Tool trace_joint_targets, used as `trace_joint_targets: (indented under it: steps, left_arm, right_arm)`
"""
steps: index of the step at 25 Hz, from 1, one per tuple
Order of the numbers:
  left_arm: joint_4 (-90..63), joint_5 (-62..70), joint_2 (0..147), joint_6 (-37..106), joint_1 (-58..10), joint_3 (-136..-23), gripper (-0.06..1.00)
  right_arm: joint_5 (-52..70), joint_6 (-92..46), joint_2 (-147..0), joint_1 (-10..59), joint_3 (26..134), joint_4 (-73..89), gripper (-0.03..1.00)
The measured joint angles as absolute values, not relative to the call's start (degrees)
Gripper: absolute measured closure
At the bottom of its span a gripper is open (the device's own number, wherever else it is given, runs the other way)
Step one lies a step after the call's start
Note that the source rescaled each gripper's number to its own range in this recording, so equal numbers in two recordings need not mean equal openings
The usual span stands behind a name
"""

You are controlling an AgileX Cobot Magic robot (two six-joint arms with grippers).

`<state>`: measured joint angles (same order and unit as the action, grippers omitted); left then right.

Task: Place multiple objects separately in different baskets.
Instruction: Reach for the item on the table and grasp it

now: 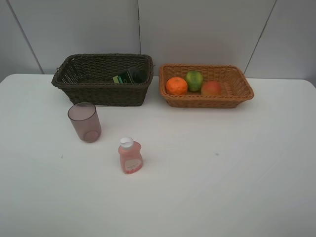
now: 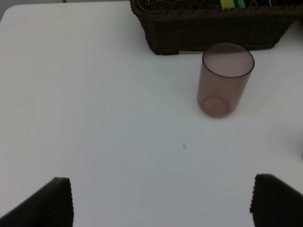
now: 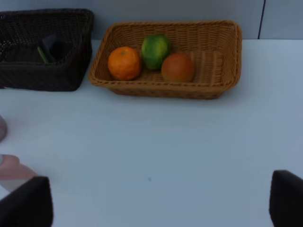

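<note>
Left gripper [image 2: 163, 203] and right gripper [image 3: 156, 203] are gaping wide, empty.
Cup [image 1: 84, 122] and pink bottle [image 1: 130, 156] are standing on the table [image 1: 222, 173]; green bottle [image 1: 129, 76] is resting in the dark basket [image 1: 98, 94]; orange [image 1: 176, 86], green fruit [image 1: 194, 80] and red fruit [image 1: 211, 88] are sitting in the tan basket [image 1: 207, 102].

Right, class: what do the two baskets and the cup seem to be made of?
Dark brown basket: woven wicker-like strands, matte; the weave shows. Orange-tan basket: same weave, perhaps plastic rattan. Cup: likely smooth translucent plastic; its base shows through the wall.
</note>
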<state>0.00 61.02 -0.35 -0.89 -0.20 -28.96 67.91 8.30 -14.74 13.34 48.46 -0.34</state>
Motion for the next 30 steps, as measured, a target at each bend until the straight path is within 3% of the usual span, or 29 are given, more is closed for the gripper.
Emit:
trace_joint_targets:
  steps: [14,19,30]
  left_arm:
    - [0.00,61.02,-0.35,-0.89,-0.20,-28.96,-0.03]
    - [0.00,61.02,-0.35,-0.89,-0.20,-28.96,-0.03]
    - [0.00,61.02,-0.35,-0.89,-0.20,-28.96,-0.03]
  right_arm:
    - [70.20,8.30,0.00,13.34,38.96,-4.42,-0.01]
    - [70.51,6.43,0.21,13.34,33.39,-4.55,-0.01]
    - [66.61,3.89,0.21,13.76,32.37,-3.37,-0.01]
